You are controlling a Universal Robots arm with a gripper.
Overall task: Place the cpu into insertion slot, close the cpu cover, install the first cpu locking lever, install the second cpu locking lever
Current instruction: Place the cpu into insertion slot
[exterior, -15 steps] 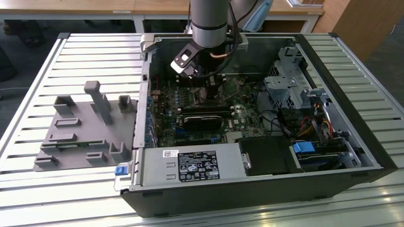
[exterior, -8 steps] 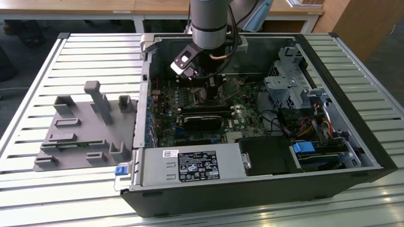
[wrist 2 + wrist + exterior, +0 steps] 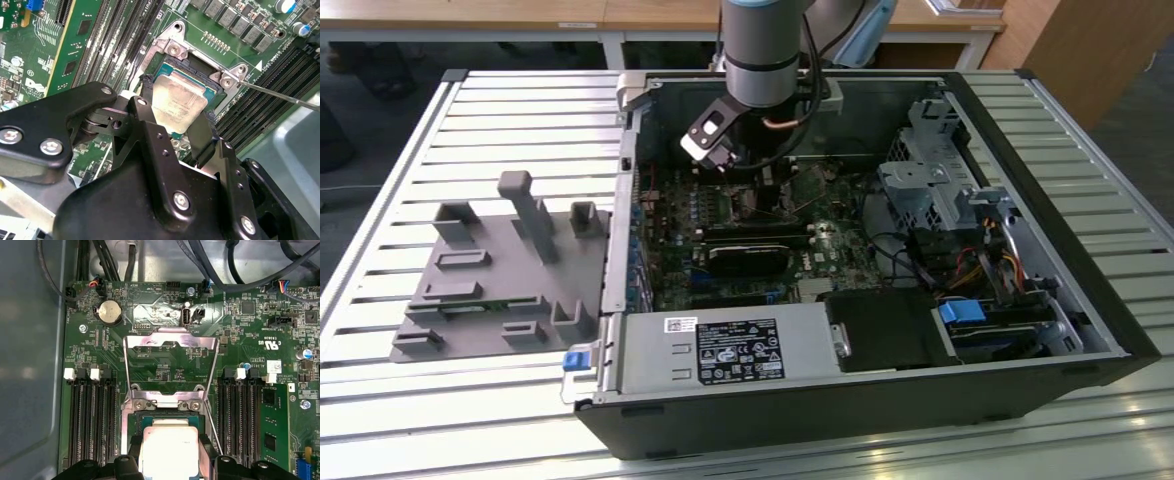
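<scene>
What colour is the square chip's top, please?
Dull silver-tan square chip, best in the second wrist view.

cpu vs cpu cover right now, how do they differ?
The cpu is a solid dull-silver square; the cpu cover is an open frame, with the board showing through its middle. The cpu sits between the fingers over the slot; the cpu cover is swung open, untouched. Both are silvery metal.
</scene>
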